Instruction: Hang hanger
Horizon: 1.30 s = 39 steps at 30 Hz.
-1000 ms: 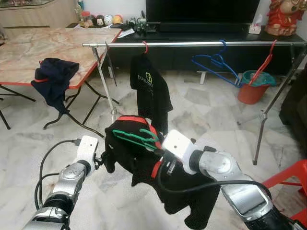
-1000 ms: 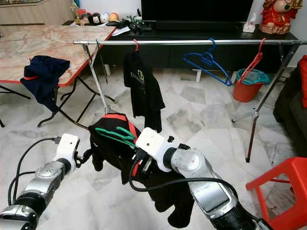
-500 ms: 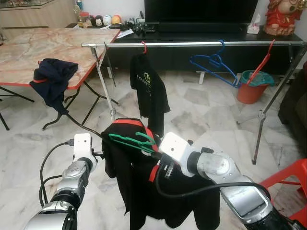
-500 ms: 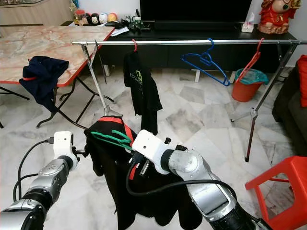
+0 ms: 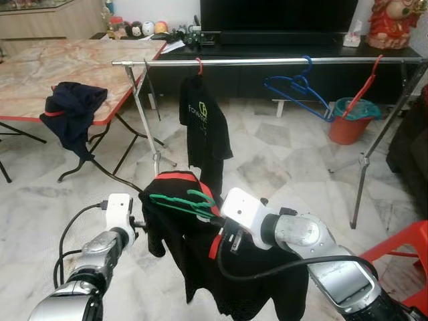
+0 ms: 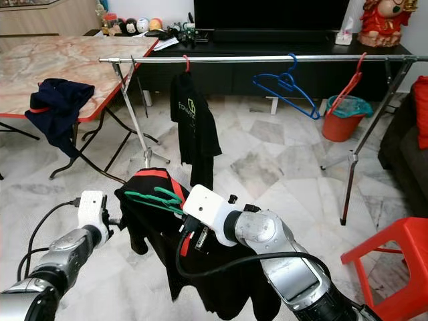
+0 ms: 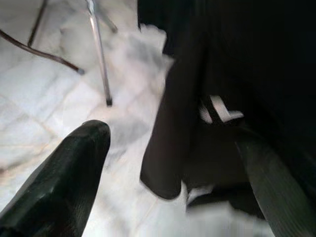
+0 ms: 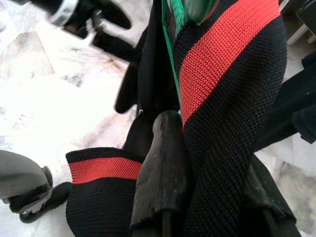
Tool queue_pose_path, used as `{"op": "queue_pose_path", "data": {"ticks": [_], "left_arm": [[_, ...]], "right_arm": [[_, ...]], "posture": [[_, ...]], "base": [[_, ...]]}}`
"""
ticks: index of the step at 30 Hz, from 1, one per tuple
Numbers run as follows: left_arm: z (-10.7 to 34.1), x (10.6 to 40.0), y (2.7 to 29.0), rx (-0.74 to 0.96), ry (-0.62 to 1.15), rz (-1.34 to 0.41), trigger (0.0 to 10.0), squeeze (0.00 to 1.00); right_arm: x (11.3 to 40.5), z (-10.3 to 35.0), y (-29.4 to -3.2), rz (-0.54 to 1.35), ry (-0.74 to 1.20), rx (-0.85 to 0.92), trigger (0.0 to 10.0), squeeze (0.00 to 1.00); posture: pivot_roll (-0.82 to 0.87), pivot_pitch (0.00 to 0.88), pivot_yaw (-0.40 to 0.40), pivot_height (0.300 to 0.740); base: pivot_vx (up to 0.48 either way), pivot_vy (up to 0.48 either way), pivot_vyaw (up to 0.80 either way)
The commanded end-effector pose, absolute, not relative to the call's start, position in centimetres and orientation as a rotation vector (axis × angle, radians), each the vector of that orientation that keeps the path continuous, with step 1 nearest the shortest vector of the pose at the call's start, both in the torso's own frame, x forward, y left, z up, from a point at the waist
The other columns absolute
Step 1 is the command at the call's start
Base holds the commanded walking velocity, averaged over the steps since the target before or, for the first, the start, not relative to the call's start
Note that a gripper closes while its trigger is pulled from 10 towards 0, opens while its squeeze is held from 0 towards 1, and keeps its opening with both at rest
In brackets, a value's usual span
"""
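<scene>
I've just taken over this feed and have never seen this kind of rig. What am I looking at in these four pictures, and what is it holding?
This is a humanoid robot with two silver arms, each ending in a gripper of two black fingers. The two wide pictures come from its head camera, looking forward and down; the other two come from cameras on its wrists.

The right gripper is shut on a black shirt with red trim, which is not yet fully on a green hanger. The left gripper is at the shirt's edge; its fingers look spread.

Ahead stands a metal clothes rail carrying another black shirt, blue hangers and a red hanger. A dark garment hangs off the marble-topped table on the left.
</scene>
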<state>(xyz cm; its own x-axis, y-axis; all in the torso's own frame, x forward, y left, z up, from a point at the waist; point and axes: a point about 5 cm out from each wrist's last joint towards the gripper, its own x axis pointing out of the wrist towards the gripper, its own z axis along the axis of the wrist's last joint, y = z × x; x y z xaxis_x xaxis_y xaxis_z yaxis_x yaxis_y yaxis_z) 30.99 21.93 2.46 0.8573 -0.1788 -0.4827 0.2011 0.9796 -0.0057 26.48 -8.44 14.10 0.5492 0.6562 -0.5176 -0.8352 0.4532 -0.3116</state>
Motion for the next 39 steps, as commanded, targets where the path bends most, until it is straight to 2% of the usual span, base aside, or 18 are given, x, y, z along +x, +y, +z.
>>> {"op": "queue_pose_path", "data": {"ticks": [1,8,11,16,28,36,39], "left_arm": [[1.7,30.1,22.5,0.089,0.554,-0.252,10.0,0.0],[2.7,30.0,23.2,0.003,0.542,-0.382,10.0,0.0],[3.6,30.7,22.6,-0.099,0.496,-0.42,10.0,0.0],[3.7,30.9,21.6,-0.113,0.501,-0.444,10.0,0.0],[3.9,31.3,22.4,-0.248,0.473,-0.286,10.0,0.0],[4.0,31.6,23.2,-0.21,0.449,-0.147,10.0,0.0],[4.1,31.7,23.1,-0.211,0.439,-0.144,10.0,0.0]], "right_arm": [[26.6,15.2,-8.0,0.939,0.289,-0.595,10.0,0.0],[27.0,15.1,-8.2,0.909,0.294,-0.614,10.0,0.0],[26.9,14.9,-8.0,0.926,0.296,-0.611,10.0,0.0],[26.7,14.8,-7.6,0.947,0.297,-0.614,10.0,0.0],[26.5,14.6,-7.1,0.969,0.298,-0.608,10.0,0.0],[26.4,14.6,-7.0,0.974,0.296,-0.61,10.0,0.0],[26.4,14.6,-7.0,0.973,0.297,-0.611,10.0,0.0]], "posture": [[-0.2,0.0,0.059,0.74],[-0.2,0.0,0.063,0.74],[-0.2,0.0,0.062,0.74],[-0.2,0.0,0.065,0.74],[-0.2,0.0,0.063,0.74],[-0.2,0.0,0.064,0.74],[-0.2,0.0,0.065,0.74]], "base": [[0.0,0.0,0.0],[0.0,0.0,0.0],[0.0,0.0,0.0],[0.0,0.0,0.0],[0.0,0.0,0.0],[0.0,0.0,0.0],[0.0,0.0,0.0]]}}
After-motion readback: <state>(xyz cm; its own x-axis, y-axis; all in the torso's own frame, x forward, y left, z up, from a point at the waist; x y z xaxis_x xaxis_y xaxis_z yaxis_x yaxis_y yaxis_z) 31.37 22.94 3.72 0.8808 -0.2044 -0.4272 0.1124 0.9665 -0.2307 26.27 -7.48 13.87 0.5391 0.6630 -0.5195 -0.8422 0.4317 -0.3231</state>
